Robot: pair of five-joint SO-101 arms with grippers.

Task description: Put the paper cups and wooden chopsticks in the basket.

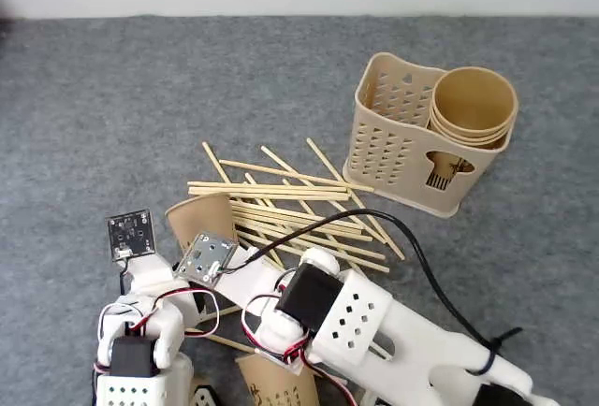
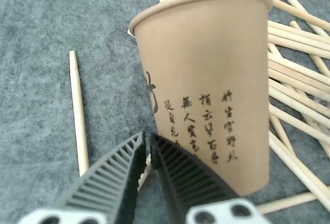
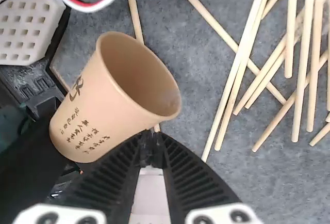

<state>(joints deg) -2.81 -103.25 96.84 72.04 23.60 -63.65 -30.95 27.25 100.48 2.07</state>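
Tan near cup [image 3: 111, 110] sits at the counter's [image 1: 140, 97] near edge, tipped mouth-up, right gripper [image 3: 149, 137] closed just beside its rim. Step in hand, my read: cup pickup by the right arm. That arm stretches from the near right corner, folded low over the cup. Next move calls for a grip and a lift clear of the left arm's white housing [image 3: 28, 22] just beside it, then a carry over the stick pile to the basket [image 1: 393, 158]. Left gripper [image 2: 146, 136] hangs low, jaws almost together, tips just beside the base of the lying cup [image 2: 206, 79]; can't tell if it grips anything. That cup lies on its side, rim end toward the far side. One loose chopstick [image 2: 77, 110] lies apart beside it. Chopsticks scattered mid-counter, touching and crossing, none in yet. Basket stands toward the far right corner, stacked cups [image 1: 473, 107] nested in one compartment; other compartment looks free for sticks.
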